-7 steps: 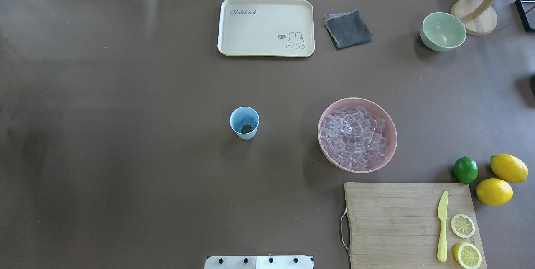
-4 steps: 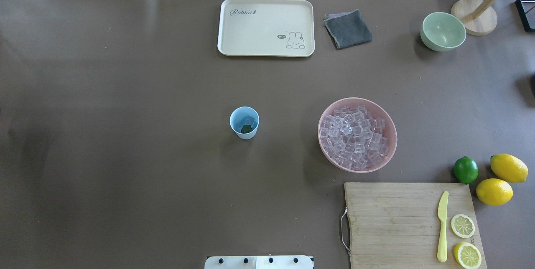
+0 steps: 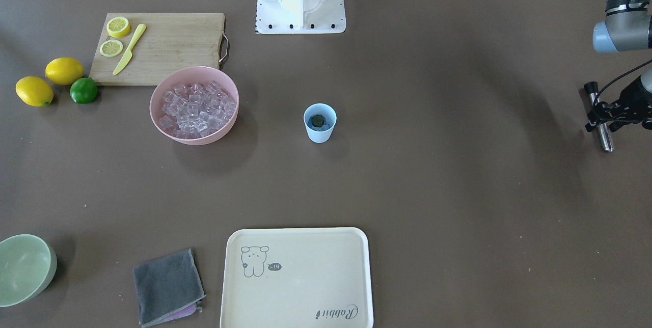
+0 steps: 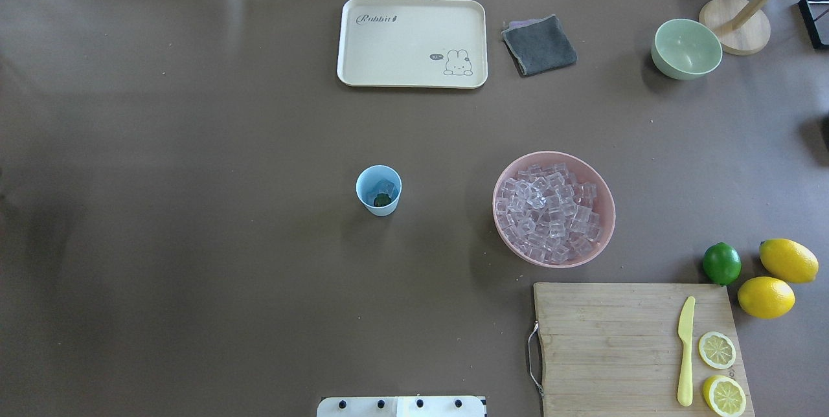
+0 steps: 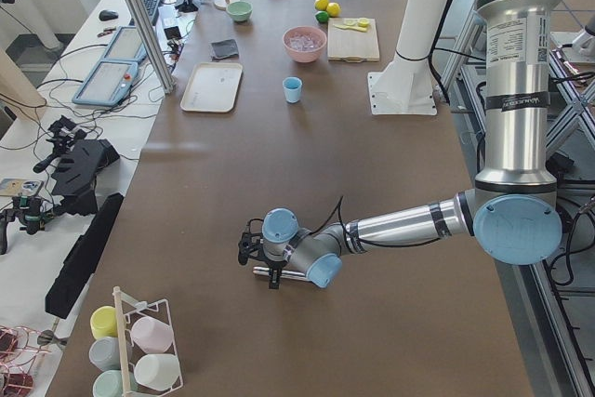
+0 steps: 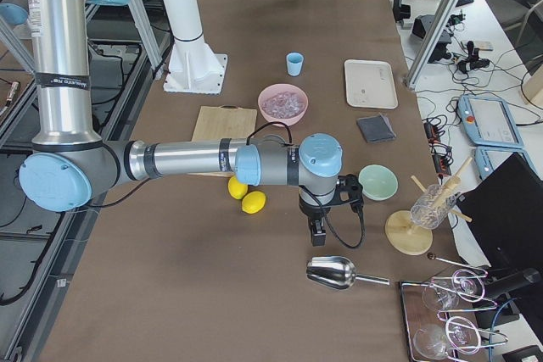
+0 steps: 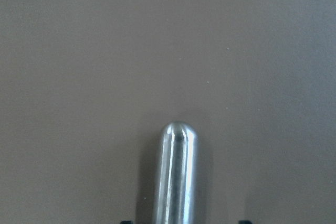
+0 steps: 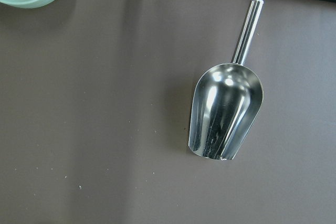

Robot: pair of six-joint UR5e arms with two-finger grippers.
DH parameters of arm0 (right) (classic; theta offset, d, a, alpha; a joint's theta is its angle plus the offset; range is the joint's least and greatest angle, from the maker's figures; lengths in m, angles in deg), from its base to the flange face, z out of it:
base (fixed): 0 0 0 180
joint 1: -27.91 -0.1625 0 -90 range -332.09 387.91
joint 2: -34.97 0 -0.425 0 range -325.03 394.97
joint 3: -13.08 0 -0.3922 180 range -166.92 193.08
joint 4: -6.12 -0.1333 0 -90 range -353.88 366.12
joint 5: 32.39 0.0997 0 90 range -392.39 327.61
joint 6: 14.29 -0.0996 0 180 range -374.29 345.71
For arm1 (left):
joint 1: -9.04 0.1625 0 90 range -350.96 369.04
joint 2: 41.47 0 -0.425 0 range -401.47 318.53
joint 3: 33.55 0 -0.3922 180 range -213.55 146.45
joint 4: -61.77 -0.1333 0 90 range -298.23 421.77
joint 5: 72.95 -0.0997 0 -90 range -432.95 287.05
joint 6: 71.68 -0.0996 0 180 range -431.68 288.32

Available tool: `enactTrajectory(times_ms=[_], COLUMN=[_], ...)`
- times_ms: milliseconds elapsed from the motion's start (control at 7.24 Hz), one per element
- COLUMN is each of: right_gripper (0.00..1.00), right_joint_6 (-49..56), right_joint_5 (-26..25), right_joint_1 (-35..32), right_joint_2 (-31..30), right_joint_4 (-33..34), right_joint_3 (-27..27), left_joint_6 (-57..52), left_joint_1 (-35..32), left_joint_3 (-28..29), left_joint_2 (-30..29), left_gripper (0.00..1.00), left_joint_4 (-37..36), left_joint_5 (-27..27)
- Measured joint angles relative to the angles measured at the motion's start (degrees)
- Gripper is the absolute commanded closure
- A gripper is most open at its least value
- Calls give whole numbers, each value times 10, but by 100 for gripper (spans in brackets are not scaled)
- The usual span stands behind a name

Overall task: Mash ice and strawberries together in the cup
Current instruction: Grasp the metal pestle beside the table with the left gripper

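While the cup (image 3: 320, 123) stands well apart, the left jaws are closing on a metal rod (image 3: 600, 122).

You're in a robotics lab: UR5e arms (image 5: 507, 90) bolted beside a brown-covered surface (image 5: 372, 258), teach pendants (image 5: 110, 81), cables, a monitor and keyboard on side benches (image 5: 56, 137).

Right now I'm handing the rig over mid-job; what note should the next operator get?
Left gripper: jaws straddle the metal rod, far out on the robot's left; closing, not yet clamped.
Right gripper: above the scoop, empty; open or closed, unclear.
Cup mid-table already holds ice and a dark green lump; spare cubes fill the pink bowl.
Left to do: bring the rod over and mash.
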Motion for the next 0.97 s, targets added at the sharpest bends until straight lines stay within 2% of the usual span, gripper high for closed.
enactTrajectory(times_ms=[552,967], right_gripper=[0,0], right_joint_6=[0,0], right_joint_5=[0,0], right_joint_1=[-6,-7], right_joint_2=[2,-3], right_joint_4=[2,7], right_joint_3=[4,17], left_joint_6=[-1,-6], left_joint_1=[0,0], left_joint_3=[-9,-47], left_joint_2=[-14,-64], left_gripper=[100,100], left_joint_4=[0,3], left_joint_5=[8,14])
